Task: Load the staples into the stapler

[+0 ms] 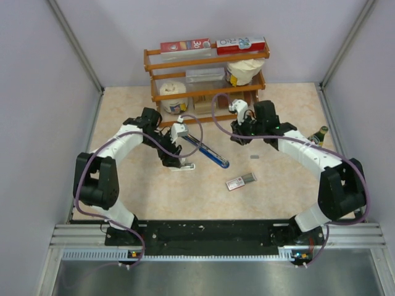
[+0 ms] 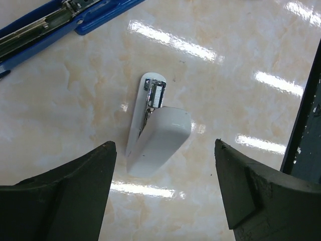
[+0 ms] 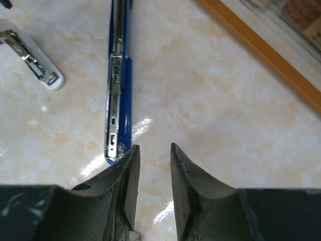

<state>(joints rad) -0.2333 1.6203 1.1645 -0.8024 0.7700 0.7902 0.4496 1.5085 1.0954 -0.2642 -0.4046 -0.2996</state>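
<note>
A long blue stapler (image 1: pixel 210 153) lies folded open on the table, its metal channel facing up; it also shows in the left wrist view (image 2: pixel 60 22) and the right wrist view (image 3: pixel 118 75). A small white stapler (image 1: pixel 184 165) lies just left of it (image 2: pixel 158 133) (image 3: pixel 35 65). The red-and-white staples box (image 1: pixel 241 181) lies nearer the front, and a short grey staple strip (image 1: pixel 254 158) lies beside it. My left gripper (image 2: pixel 164 145) is wide open and hovers over the white stapler. My right gripper (image 3: pixel 153 147) is only narrowly open and empty, just off the blue stapler's end.
A wooden rack (image 1: pixel 207 58) stands at the back with boxes, a paper roll and a bag; its edge shows in the right wrist view (image 3: pixel 261 55). A green bottle (image 1: pixel 319 134) lies at the right wall. Walls close in the left and right sides.
</note>
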